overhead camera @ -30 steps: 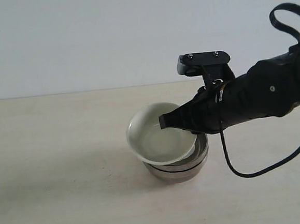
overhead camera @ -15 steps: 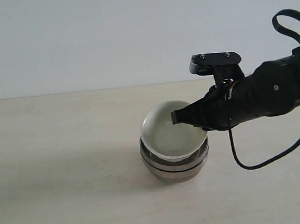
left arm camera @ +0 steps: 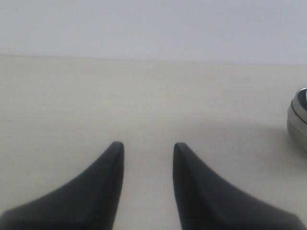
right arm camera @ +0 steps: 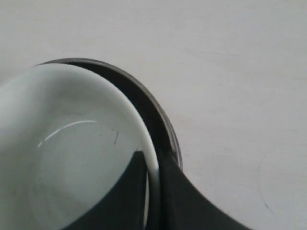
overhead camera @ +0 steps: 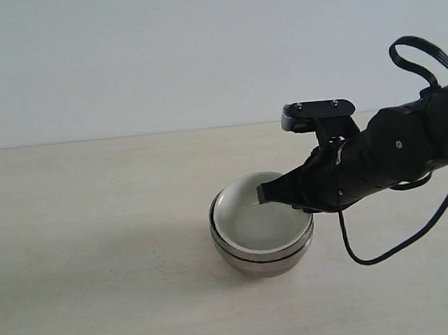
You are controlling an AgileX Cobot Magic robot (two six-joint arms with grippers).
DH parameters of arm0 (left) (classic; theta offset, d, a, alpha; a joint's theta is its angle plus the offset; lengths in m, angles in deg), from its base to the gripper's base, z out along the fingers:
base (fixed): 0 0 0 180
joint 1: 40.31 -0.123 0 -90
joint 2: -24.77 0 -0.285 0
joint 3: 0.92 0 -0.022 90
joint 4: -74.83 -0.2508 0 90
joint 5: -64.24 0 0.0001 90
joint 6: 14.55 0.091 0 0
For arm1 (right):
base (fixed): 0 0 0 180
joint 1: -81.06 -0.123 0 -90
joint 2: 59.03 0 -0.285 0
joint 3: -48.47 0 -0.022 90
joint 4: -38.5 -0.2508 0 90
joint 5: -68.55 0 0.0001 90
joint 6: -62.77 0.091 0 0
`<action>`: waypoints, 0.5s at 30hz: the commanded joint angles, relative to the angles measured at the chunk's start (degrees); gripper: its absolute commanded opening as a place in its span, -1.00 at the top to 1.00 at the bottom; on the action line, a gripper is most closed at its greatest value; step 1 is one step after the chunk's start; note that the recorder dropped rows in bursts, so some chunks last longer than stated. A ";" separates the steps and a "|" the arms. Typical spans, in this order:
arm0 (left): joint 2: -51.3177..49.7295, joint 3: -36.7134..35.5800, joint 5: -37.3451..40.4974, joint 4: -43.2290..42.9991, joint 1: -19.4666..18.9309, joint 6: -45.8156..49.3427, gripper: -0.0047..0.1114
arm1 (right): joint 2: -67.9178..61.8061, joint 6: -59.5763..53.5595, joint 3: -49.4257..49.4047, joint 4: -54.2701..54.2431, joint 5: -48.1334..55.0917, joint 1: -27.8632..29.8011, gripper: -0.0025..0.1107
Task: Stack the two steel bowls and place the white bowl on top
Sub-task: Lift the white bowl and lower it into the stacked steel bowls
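While the rim of the white bowl (right arm camera: 72,158) is pinched between the fingers of the right hand (right arm camera: 152,160), one finger inside the bowl and the other set outside it against the steel rim, the bowl is no longer held tilted above the stack as it was a second ago. It is now lowered and seated level inside the two steel bowls (overhead camera: 265,251), which are nested together on the table (overhead camera: 102,293). The placing step is judged to be all but done. What is left is for the grip to be released and the hand drawn clear without the white bowl being dragged up or tipped, since the outer finger is lodged in the tight gap between white and steel. Farther off, the left hand (left arm camera: 147,146) is held spread and empty over the table, with the edge of the stack just seen at the side of its view. Beyond, a plain pale wall (overhead camera: 161,56) is seen.
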 commanded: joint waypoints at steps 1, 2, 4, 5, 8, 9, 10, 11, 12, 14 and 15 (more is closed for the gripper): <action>0.19 -0.23 -0.38 0.07 -0.16 0.16 0.36 | 0.15 -0.06 0.36 0.22 -2.23 0.47 0.96; 0.19 -0.23 -0.38 0.07 -0.16 0.16 0.36 | 0.15 -0.06 0.36 0.22 -2.23 0.47 0.96; 0.19 -0.23 -0.38 0.07 -0.16 0.16 0.36 | 0.15 -0.75 0.36 0.22 -2.22 0.47 0.96; 0.19 -0.23 -0.38 0.07 -0.16 0.16 0.36 | 0.15 -1.10 0.36 0.22 -2.22 0.47 0.96; 0.19 -0.23 -0.38 0.07 -0.16 0.16 0.36 | 0.15 -1.66 0.36 0.22 -2.10 0.47 0.96; 0.19 -0.23 -0.38 0.07 -0.16 0.16 0.36 | 0.15 -1.81 0.36 0.22 -2.23 0.47 0.96; 0.19 -0.23 -0.38 0.07 -0.16 0.16 0.36 | 0.15 -1.88 0.36 0.22 -2.23 0.47 0.96; 0.19 -0.23 -0.38 0.07 -0.16 0.16 0.36 | 0.15 -1.88 0.36 0.22 -2.23 0.47 0.96; 0.19 -0.23 -0.38 0.07 -0.16 0.16 0.36 | 0.15 -1.88 0.36 0.22 -2.23 0.47 0.96; 0.19 -0.23 -0.38 0.07 -0.16 0.16 0.36 | 0.15 -1.87 0.36 0.22 -2.23 0.47 0.95; 0.19 -0.23 -0.38 0.07 -0.16 0.16 0.36 | 0.15 -1.87 0.36 0.22 -2.23 0.47 0.95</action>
